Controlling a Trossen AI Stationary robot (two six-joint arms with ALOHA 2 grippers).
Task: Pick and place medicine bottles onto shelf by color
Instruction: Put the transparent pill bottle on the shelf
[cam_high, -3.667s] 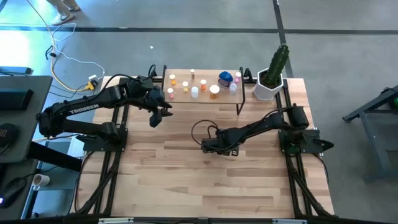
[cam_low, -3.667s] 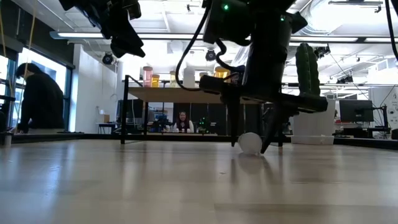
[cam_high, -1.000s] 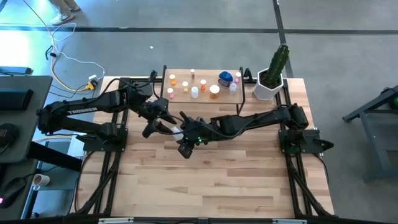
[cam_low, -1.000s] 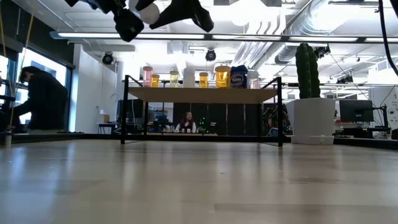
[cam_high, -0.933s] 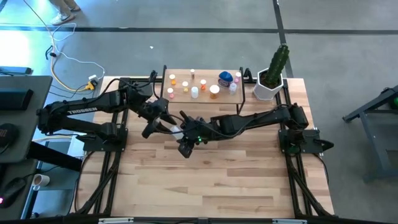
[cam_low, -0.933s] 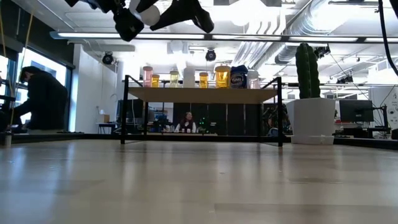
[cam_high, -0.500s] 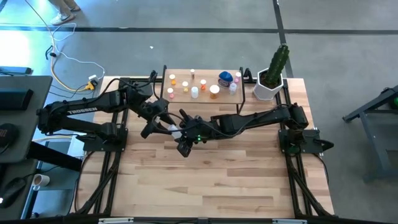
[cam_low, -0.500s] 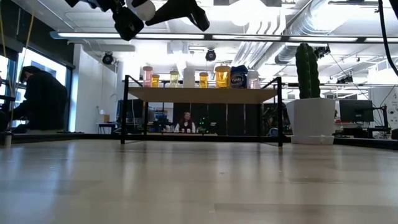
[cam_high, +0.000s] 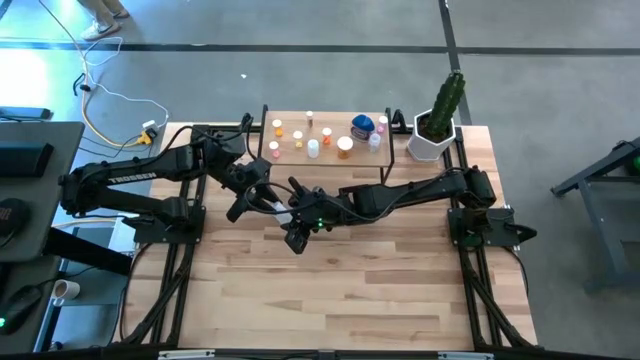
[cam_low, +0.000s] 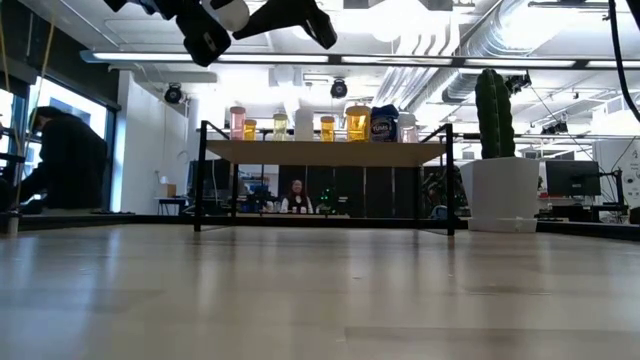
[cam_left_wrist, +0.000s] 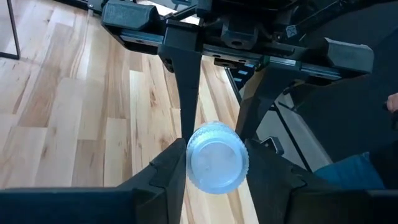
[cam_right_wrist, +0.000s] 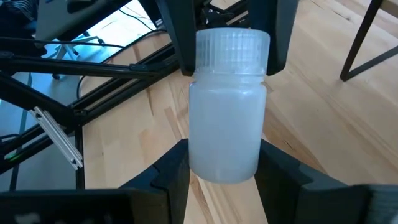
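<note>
1. Just left of centre in the high view, both arms meet above the counter (cam_high: 330, 290), where a white bottle (cam_right_wrist: 227, 106) hangs in mid-air between them, clear of the wood and well short of the shelf (cam_high: 325, 165).
2. The right end effector (cam_right_wrist: 224, 165) is closed on the bottle's body, as its own wrist view shows: the dark fingers press the lower sides and leave the ribbed cap exposed. I judge this is so the other arm has a free place to grip.
3. The left end effector (cam_left_wrist: 214, 165) has its fingers narrowed against the cap end; in its wrist view the round cap faces the camera with a finger tight on either side. So both arms grip the one bottle, which looks like a handover.
4. The exchange happens high up, at the upper left of the low view, probably so neither arm can knock the row already standing on the shelf.
5. That row sits at the upper centre of the high view: small orange, white and clear medicine bottles (cam_high: 313, 148), with a larger blue one (cam_high: 362, 125) towards the right end. A potted cactus (cam_high: 440, 118) stands just beyond the shelf's right end.
6. Passing leftwards suggests this white bottle is meant for the shelf's left part, which the left arm reaches more easily.
7. I judge the right fingers must let go before the left arm carries it away.
</note>
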